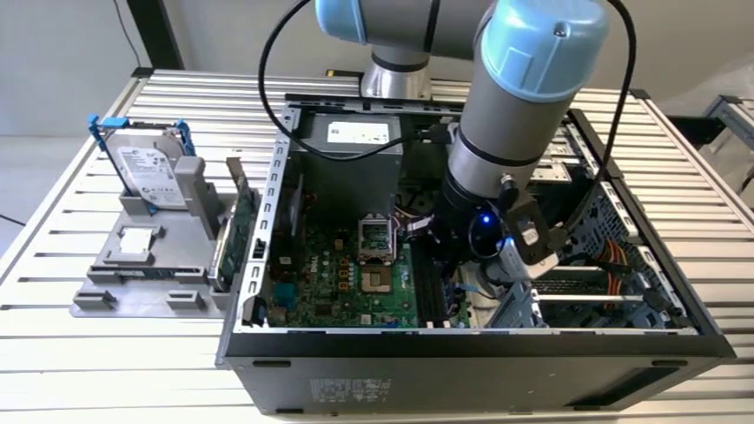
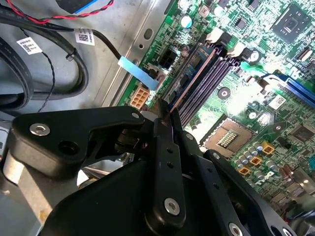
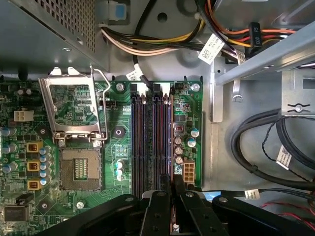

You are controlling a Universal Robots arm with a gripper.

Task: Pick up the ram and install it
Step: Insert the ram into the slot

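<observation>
Black gripper (image 2: 166, 118) fingers look pinched shut on the thin ram, held right over the slots (image 3: 151, 142) near the motherboard's (image 3: 113, 147) edge, so pushing it in straight seems needed.

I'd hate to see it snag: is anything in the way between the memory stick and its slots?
Nothing visible. The gripper hangs right over the black slots, which lie bare, pinching what looks like the thin edge of the ram. The cables lie off beside the board.
</observation>
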